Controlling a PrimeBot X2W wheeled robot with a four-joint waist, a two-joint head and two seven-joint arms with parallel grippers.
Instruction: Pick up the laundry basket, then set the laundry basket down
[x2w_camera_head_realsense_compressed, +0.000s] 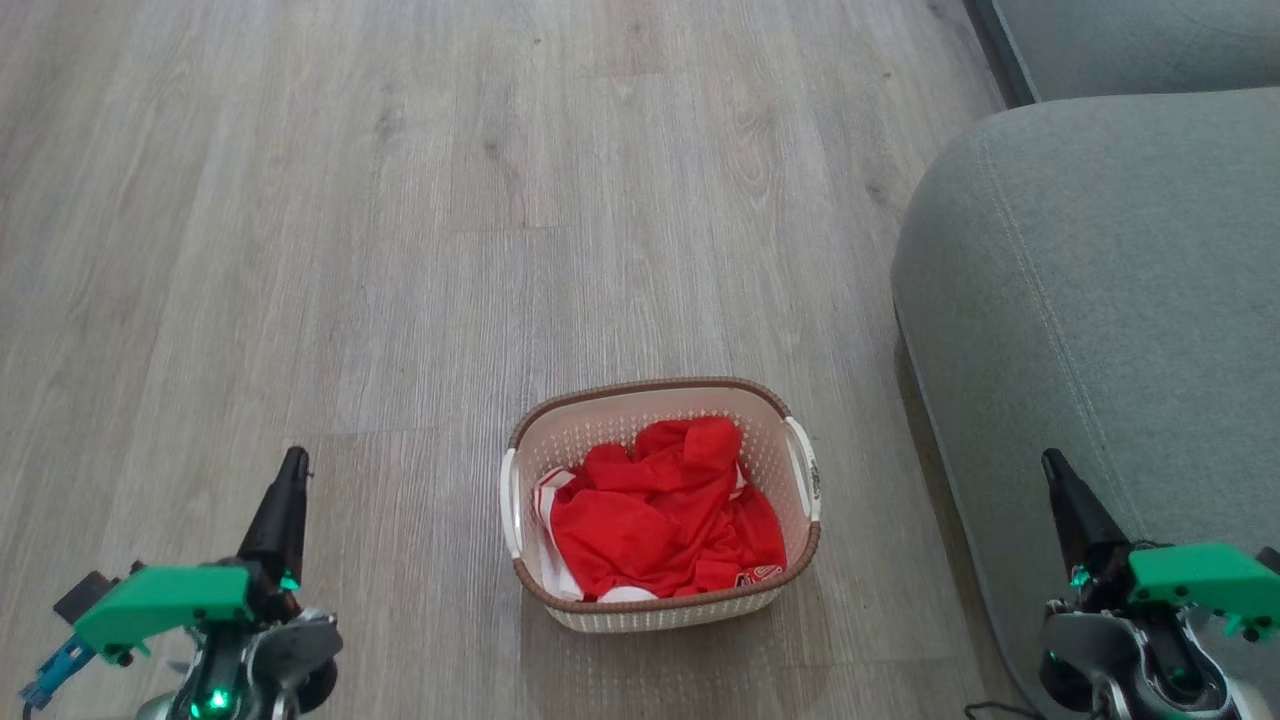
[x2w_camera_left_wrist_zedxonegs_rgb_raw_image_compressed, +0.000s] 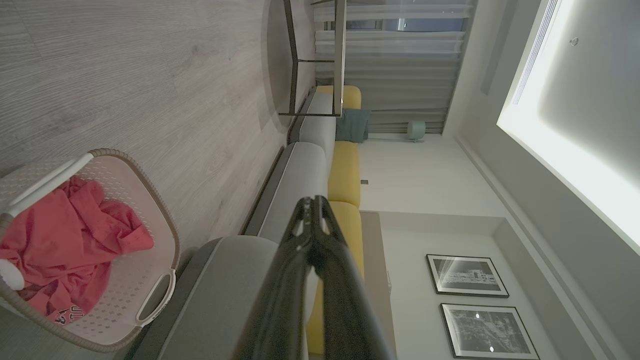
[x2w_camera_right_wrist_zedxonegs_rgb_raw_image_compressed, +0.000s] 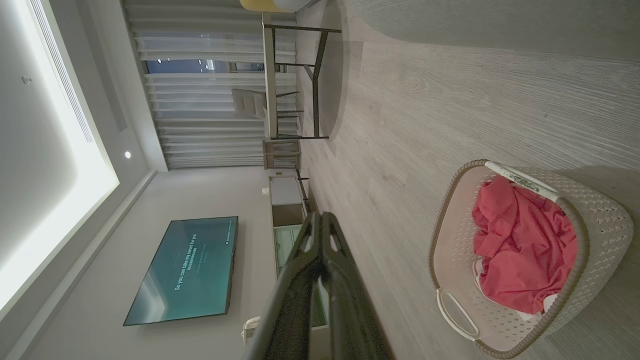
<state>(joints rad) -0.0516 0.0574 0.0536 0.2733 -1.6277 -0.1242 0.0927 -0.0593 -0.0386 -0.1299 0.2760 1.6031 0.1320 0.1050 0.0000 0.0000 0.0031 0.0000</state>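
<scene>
Basket (x2w_camera_head_realsense_compressed: 660, 612) is sitting flat on the wood floor (x2w_camera_head_realsense_compressed: 400, 250), pretty much dead centre in front of me in the head view, upright, with a heap of red clothes (x2w_camera_head_realsense_compressed: 665, 515) in it. The grey sofa (x2w_camera_head_realsense_compressed: 1100, 300) is just beside it on my right, but I can't tell if they touch. The white handles (x2w_camera_head_realsense_compressed: 803, 465) are on its left and right sides, both free.

Left claw (x2w_camera_head_realsense_compressed: 294, 462) is low on my left, well apart from the basket, fingers pointing up and forward. The left wrist cam has the two fingers pressed together at the tips, nothing between them. Right claw (x2w_camera_head_realsense_compressed: 1050, 464) is the same on the other side: it's over the edge of the sofa, and the right wrist cam has its tips pinched together on nothing. Neither claw is touching the basket.
</scene>
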